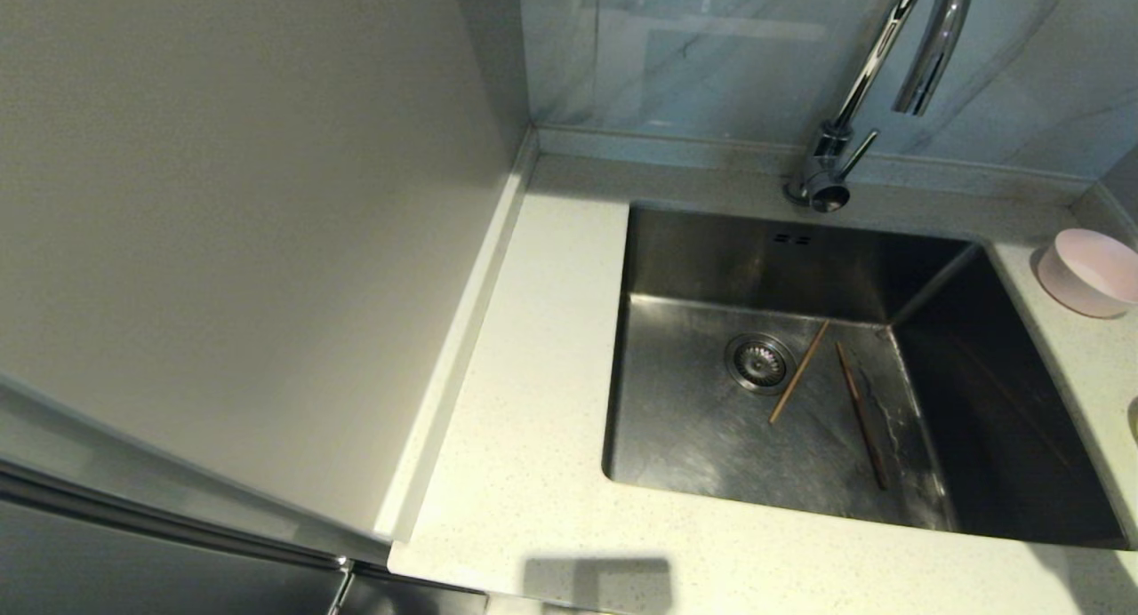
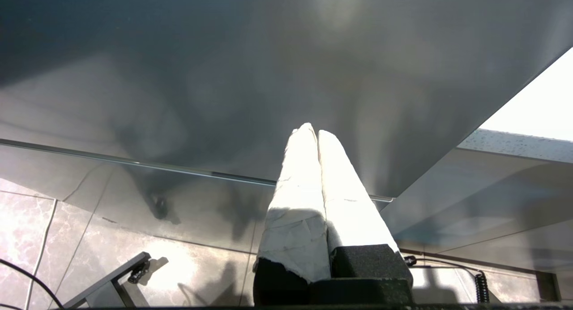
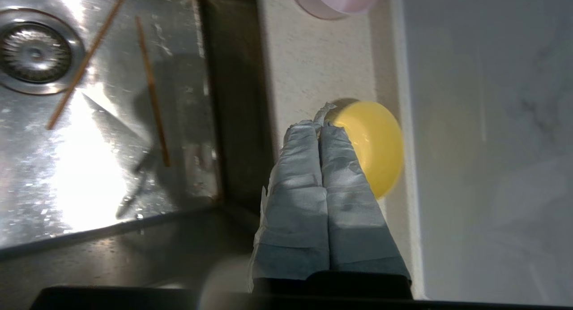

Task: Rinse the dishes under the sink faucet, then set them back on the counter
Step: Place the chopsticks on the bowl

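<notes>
Speckled off-white worktop (image 1: 524, 473) surrounds the steel sink (image 1: 711, 437), where two chopsticks (image 1: 798, 371) lie apart on the basin floor beside the drain (image 1: 758, 362). Behind stands the faucet (image 1: 836, 144). Right claw (image 3: 323, 117), closed and empty, hovers at the yellow bowl (image 3: 378, 144), perhaps touching its rim; the pink bowl (image 1: 1089, 273) sits nearby. Left claw (image 2: 312, 131) hangs closed, parked below.

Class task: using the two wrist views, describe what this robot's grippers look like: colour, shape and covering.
Both have two long tapering jaws wrapped in creased, tape-like covering on black block bases. The left gripper looks white, the right gripper pale grey-blue with a frayed tip.
</notes>
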`<state>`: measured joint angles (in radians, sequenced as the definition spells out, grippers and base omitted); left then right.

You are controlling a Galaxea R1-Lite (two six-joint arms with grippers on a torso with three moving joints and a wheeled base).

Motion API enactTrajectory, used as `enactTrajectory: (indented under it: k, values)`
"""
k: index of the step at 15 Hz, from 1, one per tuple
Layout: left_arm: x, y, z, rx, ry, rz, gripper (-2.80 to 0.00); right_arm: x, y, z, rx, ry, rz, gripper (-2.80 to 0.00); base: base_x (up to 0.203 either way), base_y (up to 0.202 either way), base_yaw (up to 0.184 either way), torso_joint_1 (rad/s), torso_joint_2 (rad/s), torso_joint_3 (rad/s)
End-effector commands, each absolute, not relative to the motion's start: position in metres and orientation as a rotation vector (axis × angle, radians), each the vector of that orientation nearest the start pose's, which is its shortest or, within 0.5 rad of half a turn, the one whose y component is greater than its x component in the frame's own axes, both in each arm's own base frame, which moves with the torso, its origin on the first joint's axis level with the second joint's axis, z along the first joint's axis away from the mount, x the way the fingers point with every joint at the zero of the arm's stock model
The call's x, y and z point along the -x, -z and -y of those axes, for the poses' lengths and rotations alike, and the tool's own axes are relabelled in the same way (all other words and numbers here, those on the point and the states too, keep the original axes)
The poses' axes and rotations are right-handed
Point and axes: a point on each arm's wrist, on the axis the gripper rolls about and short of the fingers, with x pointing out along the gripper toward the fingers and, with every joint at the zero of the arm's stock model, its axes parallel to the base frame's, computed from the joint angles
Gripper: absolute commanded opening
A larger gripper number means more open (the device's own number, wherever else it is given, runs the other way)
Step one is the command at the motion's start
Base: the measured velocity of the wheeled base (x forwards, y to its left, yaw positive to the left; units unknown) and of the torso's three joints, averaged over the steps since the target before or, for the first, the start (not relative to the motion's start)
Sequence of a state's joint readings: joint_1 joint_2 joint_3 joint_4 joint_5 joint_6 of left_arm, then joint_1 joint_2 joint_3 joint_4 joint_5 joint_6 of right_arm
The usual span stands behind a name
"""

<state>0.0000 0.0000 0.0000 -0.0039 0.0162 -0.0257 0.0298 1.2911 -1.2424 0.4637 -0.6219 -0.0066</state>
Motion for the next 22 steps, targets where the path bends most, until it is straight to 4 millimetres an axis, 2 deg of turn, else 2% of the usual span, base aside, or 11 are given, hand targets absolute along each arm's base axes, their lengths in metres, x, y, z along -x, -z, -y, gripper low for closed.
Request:
enactTrajectory:
  k: [1,8,12,14,16,18,20,21,22]
  values:
    - [0.023,-0.076,0.000,0.026,-0.017,0.008,-2.80,-0.177,-0.313,0.008,0.170,0.591,-0.476,-2.80,0.000,0.000,0.000,0.000,0.00,0.000]
    - [0.023,-0.076,0.000,0.026,-0.017,0.008,-2.80,-0.161,-0.330,0.009,0.187,0.589,-0.530,-2.80,0.000,0.000,0.000,0.000,0.00,0.000]
    - [0.023,-0.076,0.000,0.026,-0.017,0.008,-2.80,-0.166,-0.327,0.009,0.190,0.592,-0.548,-2.80,0.000,0.000,0.000,0.000,0.00,0.000]
    - [0.023,-0.076,0.000,0.026,-0.017,0.008,-2.80,-0.184,-0.318,0.008,0.207,0.585,-0.597,-2.80,0.000,0.000,0.000,0.000,0.00,0.000]
    - [0.023,-0.076,0.000,0.026,-0.017,0.008,-2.80,-0.211,-0.306,0.007,0.227,0.575,-0.661,-2.80,0.000,0.000,0.000,0.000,0.00,0.000]
    - [0.023,-0.076,0.000,0.026,-0.017,0.008,-2.80,-0.237,-0.293,0.005,0.230,0.519,-0.724,-2.80,0.000,0.000,0.000,0.000,0.00,0.000]
    - [0.023,-0.076,0.000,0.026,-0.017,0.008,-2.80,-0.254,-0.280,0.003,0.223,0.454,-0.781,-2.80,0.000,0.000,0.000,0.000,0.00,0.000]
    - [0.023,-0.076,0.000,0.026,-0.017,0.008,-2.80,-0.261,-0.275,0.002,0.212,0.421,-0.800,0.00,0.000,0.000,0.000,0.000,0.00,0.000]
    - [0.023,-0.076,0.000,0.026,-0.017,0.008,-2.80,-0.264,-0.274,0.001,0.201,0.389,-0.805,0.00,0.000,0.000,0.000,0.000,0.00,0.000]
